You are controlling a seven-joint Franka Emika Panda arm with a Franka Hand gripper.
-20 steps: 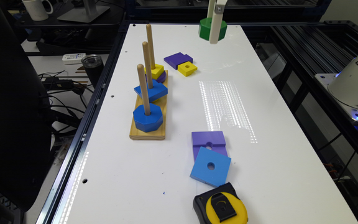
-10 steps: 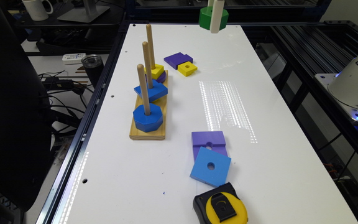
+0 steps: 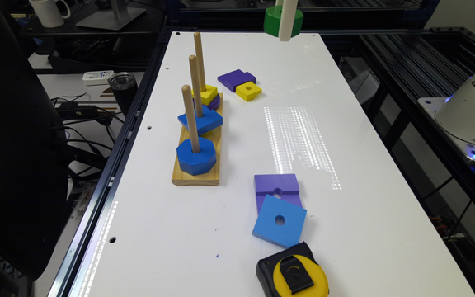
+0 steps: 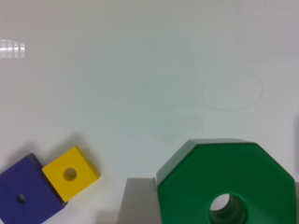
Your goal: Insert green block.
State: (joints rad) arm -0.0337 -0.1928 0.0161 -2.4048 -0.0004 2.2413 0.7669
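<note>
Gripping the green block [image 3: 273,21] from both sides, the hand [image 3: 285,24] holds it in the air above the far end of the white worktop [image 3: 344,206]. In the wrist view the green block [image 4: 226,184] shows its octagonal face and round centre hole toward the camera, with a grey finger [image 4: 136,200] touching its side. Beyond it, on the worktop, a yellow square block [image 4: 70,173] lies against a purple block [image 4: 21,196]. Well apart stands the wooden peg board [image 3: 198,140] with three upright pegs.
</note>
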